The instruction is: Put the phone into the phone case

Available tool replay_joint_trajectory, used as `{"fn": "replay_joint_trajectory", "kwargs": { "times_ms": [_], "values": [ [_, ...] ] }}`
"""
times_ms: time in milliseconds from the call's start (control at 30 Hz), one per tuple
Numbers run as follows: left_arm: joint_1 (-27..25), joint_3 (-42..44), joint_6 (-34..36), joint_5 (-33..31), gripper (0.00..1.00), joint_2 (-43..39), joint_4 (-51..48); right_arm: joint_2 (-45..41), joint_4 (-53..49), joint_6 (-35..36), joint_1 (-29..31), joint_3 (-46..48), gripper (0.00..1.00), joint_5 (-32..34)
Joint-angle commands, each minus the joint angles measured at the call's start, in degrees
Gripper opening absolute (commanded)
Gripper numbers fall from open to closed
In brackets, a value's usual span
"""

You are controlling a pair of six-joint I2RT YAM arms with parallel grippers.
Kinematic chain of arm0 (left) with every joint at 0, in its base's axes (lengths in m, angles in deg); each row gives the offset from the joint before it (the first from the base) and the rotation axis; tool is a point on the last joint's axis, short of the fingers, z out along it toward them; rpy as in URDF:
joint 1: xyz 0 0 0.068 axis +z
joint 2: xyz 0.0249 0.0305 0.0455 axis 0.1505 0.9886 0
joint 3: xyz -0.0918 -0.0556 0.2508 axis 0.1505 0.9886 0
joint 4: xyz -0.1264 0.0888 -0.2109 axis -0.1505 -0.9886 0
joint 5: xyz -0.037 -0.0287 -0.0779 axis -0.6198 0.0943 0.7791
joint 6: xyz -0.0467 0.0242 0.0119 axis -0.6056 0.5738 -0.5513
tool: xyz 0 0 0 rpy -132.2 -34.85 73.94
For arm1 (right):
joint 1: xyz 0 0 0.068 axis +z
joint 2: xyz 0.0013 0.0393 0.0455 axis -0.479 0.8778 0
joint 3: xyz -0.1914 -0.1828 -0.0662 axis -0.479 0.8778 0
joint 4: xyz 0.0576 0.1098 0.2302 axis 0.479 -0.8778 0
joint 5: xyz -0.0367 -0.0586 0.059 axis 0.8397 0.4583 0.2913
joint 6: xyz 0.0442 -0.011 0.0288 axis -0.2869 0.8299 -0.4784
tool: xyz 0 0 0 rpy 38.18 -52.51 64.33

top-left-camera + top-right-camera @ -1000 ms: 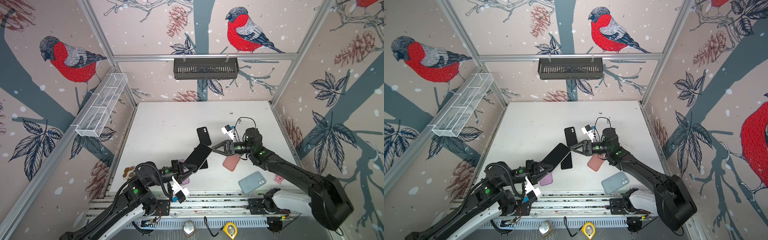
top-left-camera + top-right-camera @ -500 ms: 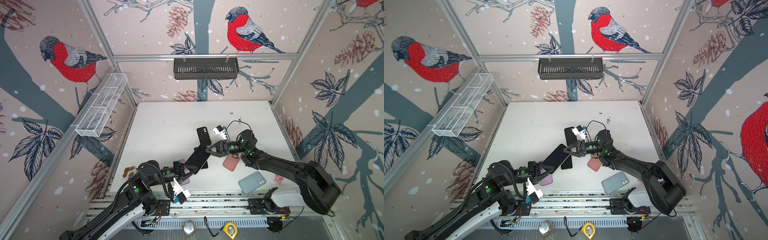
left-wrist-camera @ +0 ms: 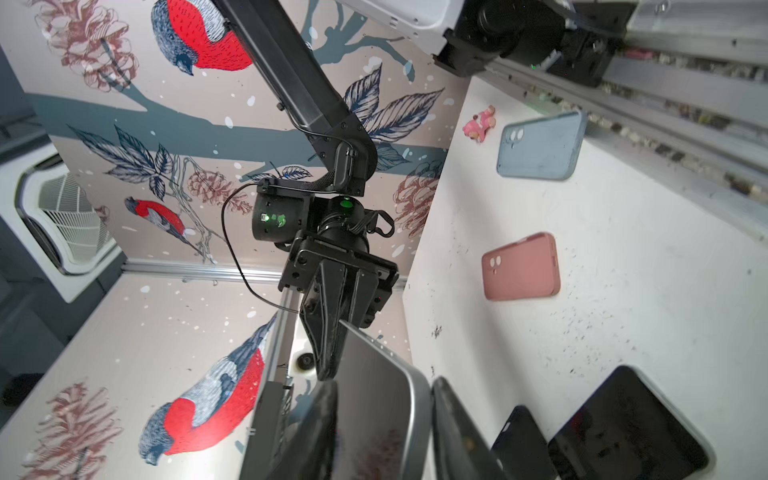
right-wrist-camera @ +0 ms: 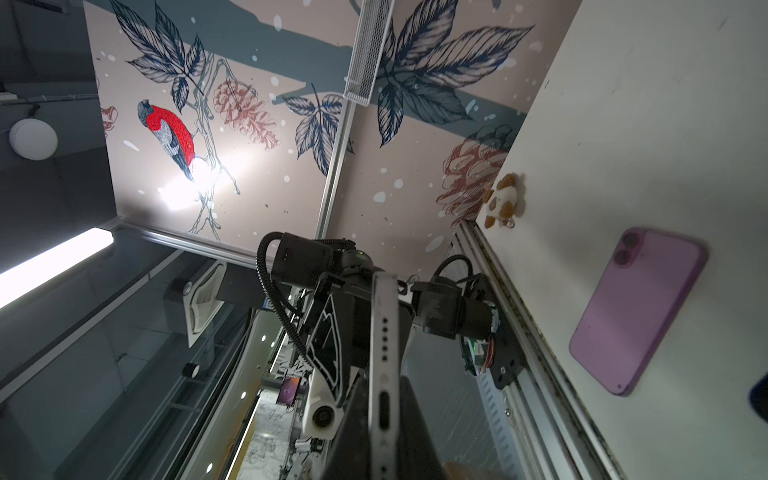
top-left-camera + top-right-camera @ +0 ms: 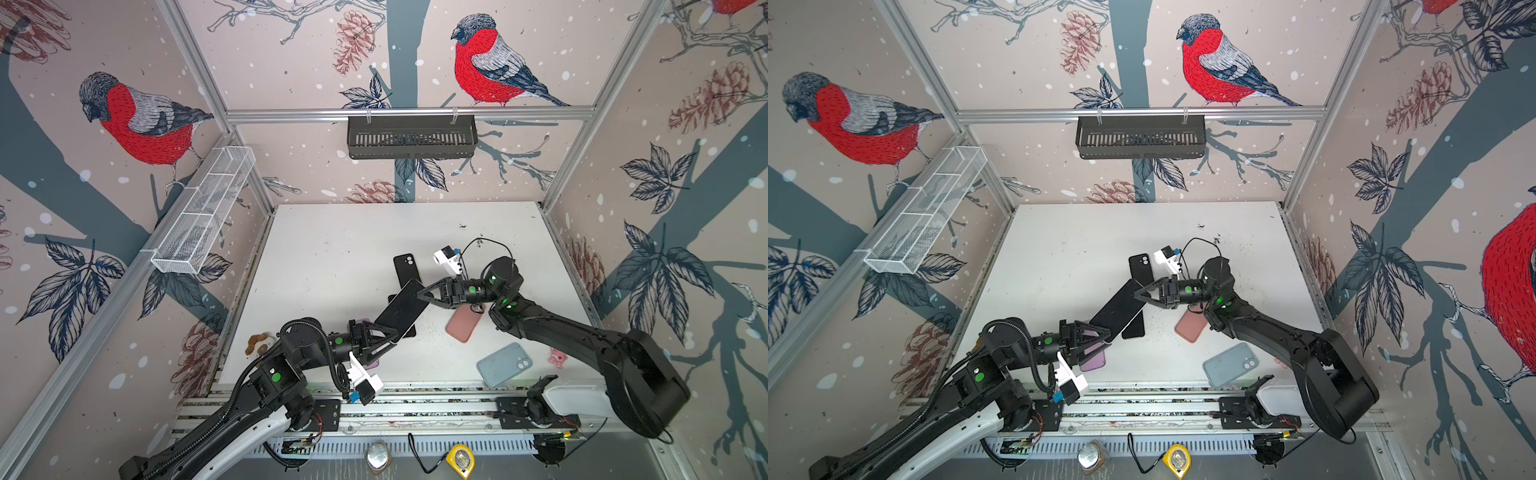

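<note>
The phone (image 5: 405, 309) (image 5: 1119, 311), black-screened with a silver rim, hangs tilted above the table between both arms. My right gripper (image 5: 419, 293) (image 4: 384, 390) is shut on its upper end, and the charging port shows between the jaws. My left gripper (image 5: 397, 332) (image 3: 384, 384) surrounds the lower end with jaws open, a thin gap beside the rim. A black phone case (image 5: 405, 266) lies just behind the phone. A pink case (image 5: 463, 326) and a blue case (image 5: 505, 363) lie on the right.
A purple phone (image 4: 636, 311) lies under my left arm, and another black phone (image 3: 627, 428) lies under the held one. A toy dog (image 5: 259, 343) and a pink toy (image 5: 557, 356) sit near the front corners. A black basket (image 5: 411, 137) and a mesh shelf (image 5: 203, 216) hang on the walls.
My right gripper moved left onto the phone's upper end and shut on it. My left gripper, which was shut on the lower end, has opened its jaws.
</note>
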State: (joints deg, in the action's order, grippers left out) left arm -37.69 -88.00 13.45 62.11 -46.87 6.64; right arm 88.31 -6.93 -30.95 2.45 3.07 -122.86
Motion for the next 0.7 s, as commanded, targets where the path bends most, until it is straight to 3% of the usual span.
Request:
{"fn": "replay_joint_trajectory", "kwargs": {
  "times_ms": [0,100,167,267,333,400,433,533,667],
  "values": [
    [-0.1,-1.1,-21.4,0.7,0.48,0.1,6.3,-4.4,-4.6,5.3,-4.6,-0.1,0.02,1.6],
    [-0.1,-4.7,-37.7,-2.2,0.53,2.2,5.9,-9.5,-24.9,18.0,-11.4,-3.8,0.01,4.6],
    [-0.1,-7.7,-55.2,-7.2,0.57,5.3,7.8,-12.3,-42.2,30.1,-14.7,-8.8,0.01,10.5],
    [0.0,-13.1,-77.5,-16.6,0.55,11.7,7.3,-16.0,-53.7,39.7,-15.5,-13.5,0.01,19.0],
    [1.2,-17.3,-89.3,-19.1,0.6,17.8,5.1,-19.8,-51.8,40.4,-15.5,-13.2,0.02,20.6],
    [4.5,-19.4,-97.7,-11.3,0.73,22.9,7.0,-24.4,-42.4,37.8,-15.6,-10.2,0.06,20.4],
    [6.5,-19.2,-103.0,-6.6,0.74,24.8,10.5,-26.9,-35.3,36.4,-15.4,-7.5,0.07,19.3],
    [9.0,-16.3,-113.5,-1.1,0.65,27.0,22.9,-35.8,-20.2,35.6,-14.8,-0.2,0.06,22.9],
    [9.5,-16.6,-118.2,1.8,0.59,30.2,27.5,-43.8,-8.7,32.4,-14.4,7.4,0.05,28.3]
  ]
}}
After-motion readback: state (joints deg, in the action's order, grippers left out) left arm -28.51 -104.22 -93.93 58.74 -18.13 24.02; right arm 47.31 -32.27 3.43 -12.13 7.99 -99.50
